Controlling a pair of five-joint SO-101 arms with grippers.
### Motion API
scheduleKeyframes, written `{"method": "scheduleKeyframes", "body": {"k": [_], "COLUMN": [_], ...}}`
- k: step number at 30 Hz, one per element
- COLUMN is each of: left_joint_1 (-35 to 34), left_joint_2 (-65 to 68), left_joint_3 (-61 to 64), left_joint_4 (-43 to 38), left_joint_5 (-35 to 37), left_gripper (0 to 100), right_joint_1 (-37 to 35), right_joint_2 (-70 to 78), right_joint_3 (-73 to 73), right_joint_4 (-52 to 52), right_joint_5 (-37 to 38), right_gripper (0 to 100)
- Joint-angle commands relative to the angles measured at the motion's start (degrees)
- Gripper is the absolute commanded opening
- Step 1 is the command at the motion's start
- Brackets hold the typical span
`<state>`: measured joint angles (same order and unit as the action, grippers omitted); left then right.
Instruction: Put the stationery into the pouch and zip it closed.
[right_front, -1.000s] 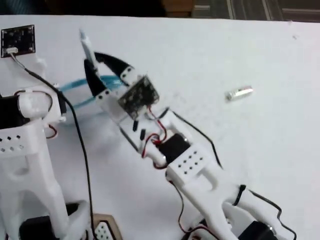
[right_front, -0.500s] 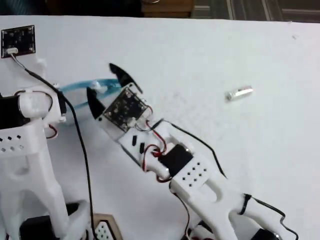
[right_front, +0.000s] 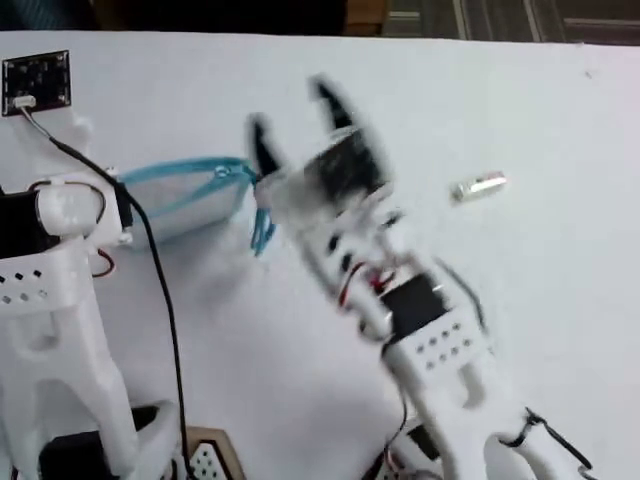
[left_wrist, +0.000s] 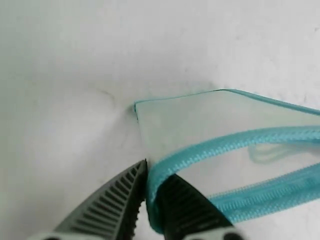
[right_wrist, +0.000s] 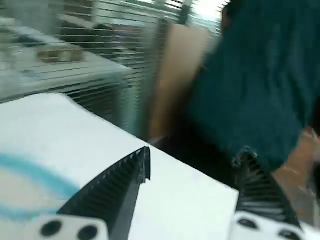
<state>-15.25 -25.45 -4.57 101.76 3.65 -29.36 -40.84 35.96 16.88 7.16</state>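
The clear pouch (right_front: 190, 205) with a blue zipper lies at the table's left, its mouth open. My left gripper (left_wrist: 147, 167) is shut on the zipper edge of the pouch (left_wrist: 200, 125), near one corner. Above the pouch's right end, my right gripper (right_front: 295, 115) is raised off the table and open, with nothing between its fingers (right_wrist: 125, 182). In the right wrist view a bit of the blue pouch rim (right_wrist: 30, 185) shows below that gripper (right_wrist: 194, 152). A small white stationery piece (right_front: 478, 186) lies alone on the table to the right. I cannot tell what is inside the pouch.
The left arm's white body (right_front: 60, 260) and its black cable (right_front: 165, 300) fill the left front. A small circuit board (right_front: 35, 80) sits at the far left. The far table edge (right_front: 420, 38) runs along the back, with bare white table around the small piece.
A second ago the right gripper was low over the pouch mouth with a white pen at its fingers. It has since risen and swung right, open, and the pen is out of sight.
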Motion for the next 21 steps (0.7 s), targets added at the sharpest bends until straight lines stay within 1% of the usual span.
{"method": "scheduleKeyframes", "body": {"k": [1,4,8,14,21], "left_joint_1": [0.7,0.5,0.3,0.6,0.3], "left_joint_2": [-1.4,-1.4,-1.4,-1.4,-1.4], "left_joint_3": [-1.4,-1.3,-1.3,-1.4,-1.4], "left_joint_4": [-0.5,-0.6,-0.5,-0.6,-0.4], "left_joint_5": [-0.4,-0.4,-0.4,-0.4,-0.4], "left_gripper": [2,2,2,2,2], "right_joint_1": [13.8,21.7,27.7,33.0,37.7], "right_joint_2": [8.4,18.2,29.7,46.4,65.3], "right_joint_3": [-9.4,-17.8,-27.3,-38.2,-57.4], "right_joint_4": [11.1,23.8,35.9,41.3,53.1], "right_joint_5": [-7.8,-13.6,-17.4,-29.2,-39.6], "right_gripper": [26.5,26.5,26.5,26.5,26.8]}}
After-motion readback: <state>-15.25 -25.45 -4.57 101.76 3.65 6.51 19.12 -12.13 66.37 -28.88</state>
